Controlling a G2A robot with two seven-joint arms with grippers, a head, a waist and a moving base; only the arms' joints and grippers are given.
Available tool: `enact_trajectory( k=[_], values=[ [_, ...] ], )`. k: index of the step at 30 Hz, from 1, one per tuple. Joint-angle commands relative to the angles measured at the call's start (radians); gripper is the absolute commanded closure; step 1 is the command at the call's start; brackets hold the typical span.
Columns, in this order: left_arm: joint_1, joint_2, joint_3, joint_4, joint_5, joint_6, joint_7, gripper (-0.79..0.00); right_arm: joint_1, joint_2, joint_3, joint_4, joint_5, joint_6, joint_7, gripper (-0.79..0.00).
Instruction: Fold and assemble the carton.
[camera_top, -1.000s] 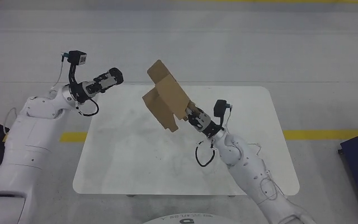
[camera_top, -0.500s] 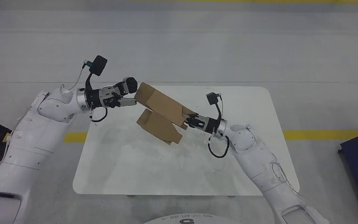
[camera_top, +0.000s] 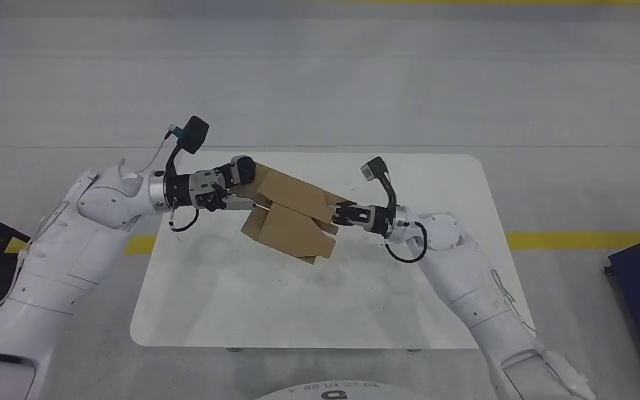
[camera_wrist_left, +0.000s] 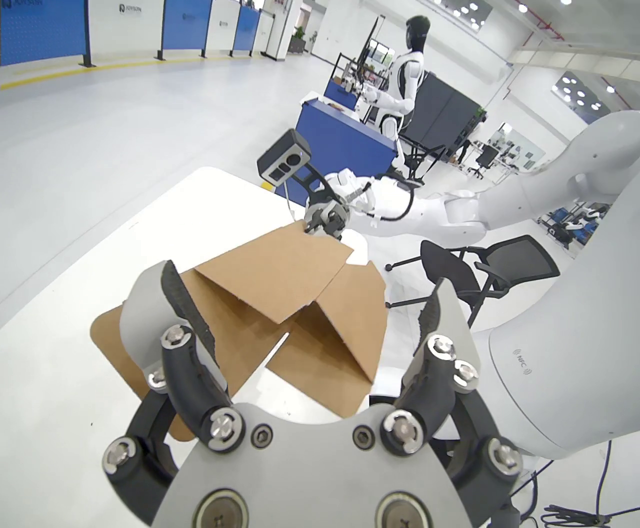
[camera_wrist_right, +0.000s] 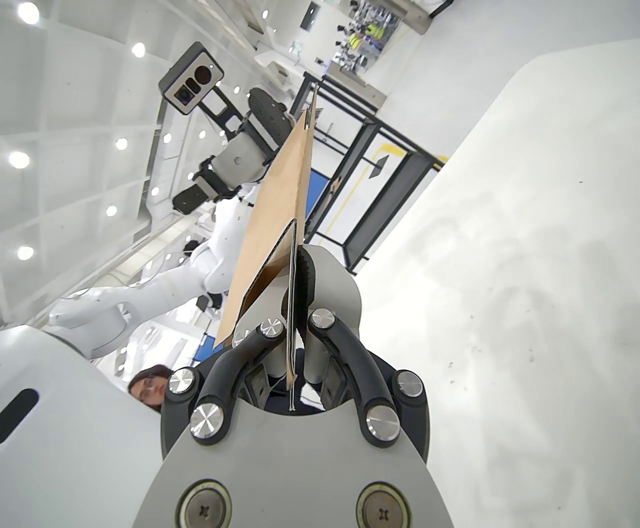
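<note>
A brown, partly folded carton (camera_top: 290, 210) hangs low over the middle of the white table (camera_top: 200, 290), its flaps loose. My right gripper (camera_top: 345, 213) is shut on the thin edge of a flap at the carton's right end; the right wrist view shows that flap (camera_wrist_right: 280, 210) pinched between the right gripper's (camera_wrist_right: 295, 255) pads. My left gripper (camera_top: 243, 190) is at the carton's left end. In the left wrist view the left gripper (camera_wrist_left: 305, 282) is open, its fingers (camera_wrist_left: 175, 300) standing on either side of the carton (camera_wrist_left: 280, 290). Whether they touch it I cannot tell.
The table's front half (camera_top: 330, 310) and right side lie bare. Its far edge runs just behind the carton. Beyond the table stand an office chair (camera_wrist_left: 500, 265) and a blue cabinet (camera_wrist_left: 340, 135).
The right arm has turned the carton in the air from slanting steeply toward the back left to pointing more to the left. The left arm has swung in from the far left to the carton's left end.
</note>
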Motion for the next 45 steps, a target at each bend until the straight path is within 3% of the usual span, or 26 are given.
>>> enact_trajectory(
  k=[1,14,24,35,45],
  values=[
    [0.001,0.008,0.012,-0.008,0.000,0.000,0.000,-0.785,0.010,0.000,0.000,0.011,0.021,0.002,0.014,0.000],
    [-0.045,0.073,0.127,-0.060,-0.125,0.018,-0.018,-0.785,0.045,-0.003,-0.017,0.066,0.046,0.000,-0.024,0.000],
    [-0.130,0.098,0.266,-0.074,-0.211,0.020,-0.020,-0.785,0.046,-0.002,-0.020,0.074,0.033,-0.020,-0.056,0.000],
    [-0.209,0.094,0.344,-0.010,-0.296,-0.002,0.002,-0.785,0.041,-0.001,-0.049,0.065,-0.059,-0.037,-0.088,0.000],
    [-0.243,0.090,0.396,0.050,-0.317,-0.026,0.026,-0.785,0.031,0.005,-0.038,0.057,-0.031,-0.044,-0.094,0.000]
  ],
)
